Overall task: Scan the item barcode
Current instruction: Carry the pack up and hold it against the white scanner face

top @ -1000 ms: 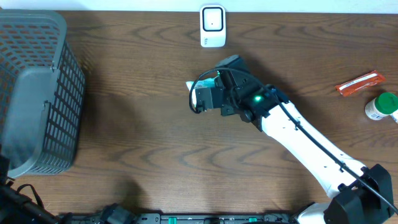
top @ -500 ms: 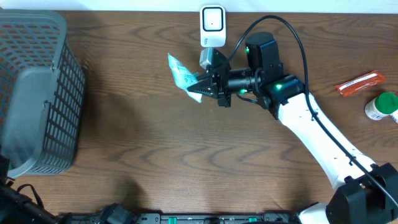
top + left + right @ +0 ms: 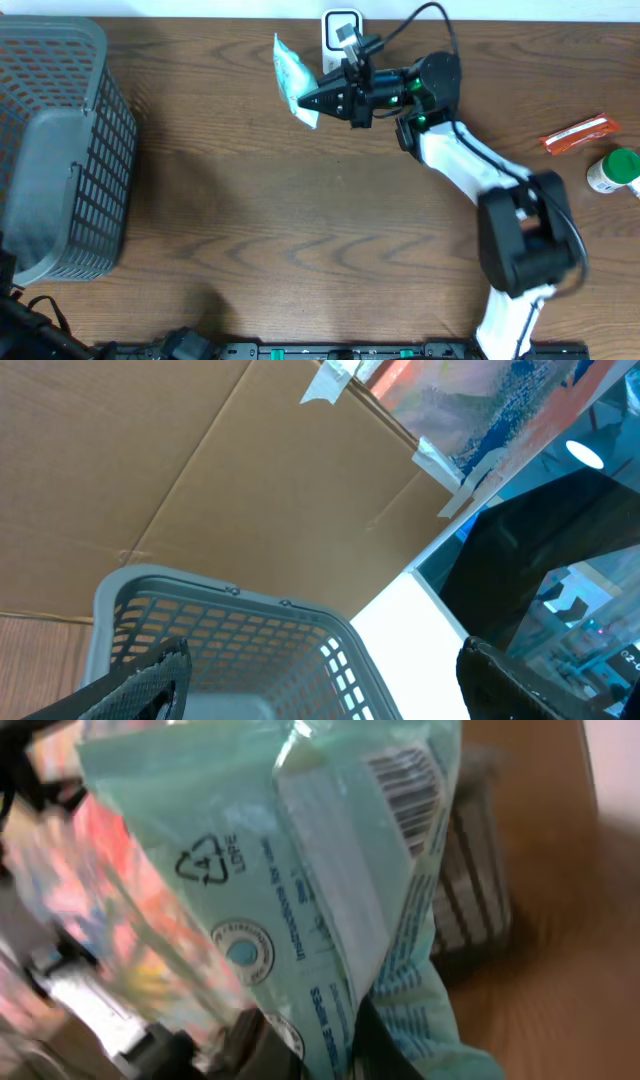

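Packet (image 3: 290, 78), clenched in right gripper (image 3: 314, 100), has been lifted off table (image 3: 250, 200) and swung beside scanner (image 3: 340, 20), so scan is judged close; left gripper (image 3: 330, 680) is kept released.

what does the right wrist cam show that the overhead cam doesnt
Only the right wrist view: the barcode and recycling symbol printed on the packet, close up.

Only the overhead view: the scanner at the table's far edge, the orange sachet and green-capped bottle at the right, and where the right gripper holds the packet, just left of the scanner.

Both: the packet itself and the basket, which is blurred behind the packet in the wrist view.
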Controlling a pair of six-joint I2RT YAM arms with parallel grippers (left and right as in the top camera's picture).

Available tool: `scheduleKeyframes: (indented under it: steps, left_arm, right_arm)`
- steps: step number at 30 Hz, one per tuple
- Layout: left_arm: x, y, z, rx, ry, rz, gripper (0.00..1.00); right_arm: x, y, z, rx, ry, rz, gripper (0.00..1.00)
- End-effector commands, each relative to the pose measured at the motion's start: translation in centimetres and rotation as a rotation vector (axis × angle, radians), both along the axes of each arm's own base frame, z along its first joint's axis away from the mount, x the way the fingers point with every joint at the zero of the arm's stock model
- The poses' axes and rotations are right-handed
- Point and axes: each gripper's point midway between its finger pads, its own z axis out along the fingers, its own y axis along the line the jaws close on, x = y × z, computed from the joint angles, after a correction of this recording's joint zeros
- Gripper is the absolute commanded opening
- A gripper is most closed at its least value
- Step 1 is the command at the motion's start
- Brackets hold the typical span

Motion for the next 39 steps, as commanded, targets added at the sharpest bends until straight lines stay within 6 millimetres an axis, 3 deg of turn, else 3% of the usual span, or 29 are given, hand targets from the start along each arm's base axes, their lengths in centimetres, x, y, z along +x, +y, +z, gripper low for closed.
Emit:
scheduleKeyframes:
  steps: [1, 13, 17, 24, 29, 39]
  left_arm:
    - [-0.9, 0.5, -0.6, -0.030, 0.016, 0.043, 0.85]
    - [-0.9, 0.5, -0.6, -0.030, 0.016, 0.043, 0.85]
    - [-0.9, 0.5, -0.6, -0.030, 0.016, 0.043, 0.85]
    - [-0.9, 0.5, -0.6, -0.030, 0.016, 0.043, 0.85]
    - [-0.9, 0.5, -0.6, -0.030, 0.016, 0.043, 0.85]
    - [-0.9, 0.5, -0.6, -0.030, 0.016, 0.043, 0.85]
  right_arm:
    - [3.0, -0.4, -0.9, -0.051, 0.273, 0.012, 0.01]
    - [12.3, 0.1, -2.2, -0.066, 0.352, -0.027, 0.01]
    - [15.3, -1.4, -4.9, -0.068, 0.458, -0.095, 0.01]
    - [19.5, -4.5, -11.6, -0.051, 0.634, -0.228, 0.01]
    - [20.9, -5.8, -14.3, -0.035, 0.669, -0.287, 0.01]
    - [22.3, -6.4, -15.2, -0.004, 0.647, -0.365, 0.01]
